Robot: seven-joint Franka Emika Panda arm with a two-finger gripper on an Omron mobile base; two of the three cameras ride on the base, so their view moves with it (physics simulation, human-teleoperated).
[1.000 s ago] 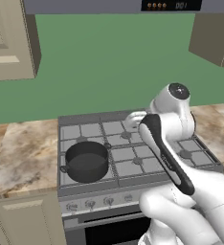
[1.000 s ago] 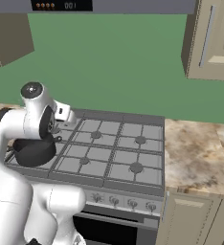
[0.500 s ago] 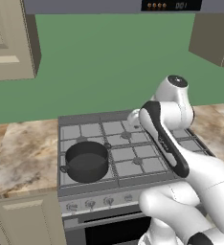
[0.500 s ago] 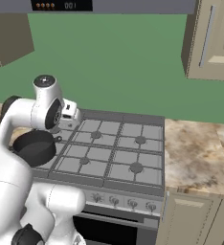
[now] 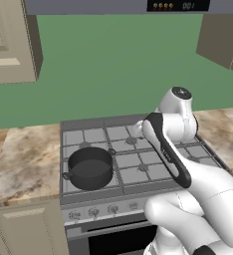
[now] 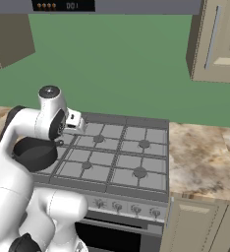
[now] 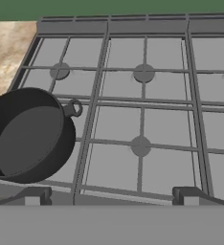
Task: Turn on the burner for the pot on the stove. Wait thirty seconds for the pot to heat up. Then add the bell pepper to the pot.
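Observation:
A squat dark grey pot (image 5: pixel 90 168) stands empty on the front left burner of the grey steel stove (image 5: pixel 138 162). In the hand view the pot (image 7: pixel 25 136) lies at the lower left, with the grates of the stove (image 7: pixel 142 110) spreading to its right. My gripper (image 7: pixel 111 197) hangs open above the stove's front edge, right of the pot, nothing between its fingertips (image 7: pixel 33 196). From the right base view the gripper (image 6: pixel 76 122) hovers over the stove's front part, beside the pot (image 6: pixel 36 152). The bell pepper is out of view.
The knob row (image 5: pixel 111 210) runs along the stove's front, above the black oven door. Marble counter (image 5: pixel 24 164) flanks the stove on the left and marble counter (image 6: pixel 205 157) on the right. Wall cabinets (image 6: pixel 217 39) hang overhead, and a green wall stands behind.
The arm has swung a little toward the stove's middle, still covering part of the pot in the right base view. The jaws stayed open and the pot has not moved.

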